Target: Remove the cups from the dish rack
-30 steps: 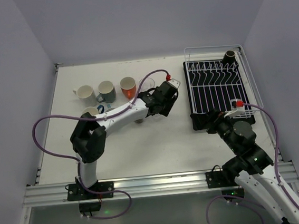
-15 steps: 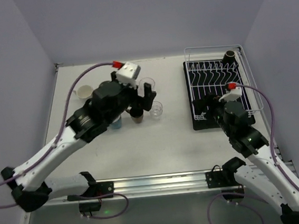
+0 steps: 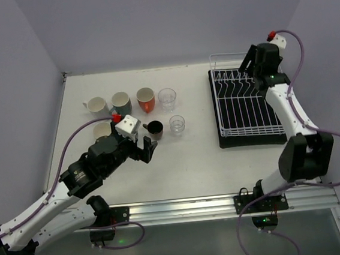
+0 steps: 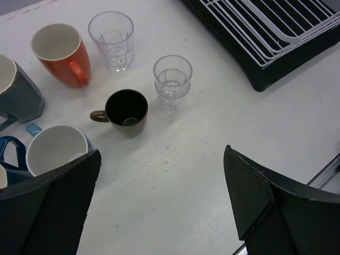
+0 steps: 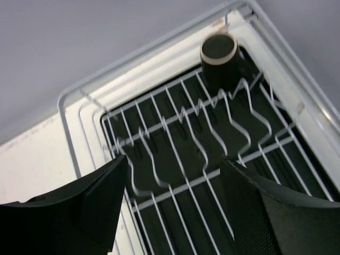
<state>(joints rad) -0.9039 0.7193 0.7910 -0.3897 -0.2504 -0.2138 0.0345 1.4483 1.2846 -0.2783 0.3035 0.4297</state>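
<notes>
Dish rack along the table's right edge, with 1 dark cup in its far right corner. A bare strip of tabletop separates it from the cups at far left: 2 clear glasses, 1 orange mug, 1 grey mug, 1 white mug, 1 dark brown cup, others partly hidden. Left gripper, jaws spread wide and holding nothing, over bare table on the near side of the dark brown cup; right gripper, jaws apart and holding nothing, above the rack's far end.

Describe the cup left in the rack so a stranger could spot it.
Find the white wire dish rack at the right of the table. In its far right corner sits one dark cup with a pale rim, the only cup in the rack.
</notes>
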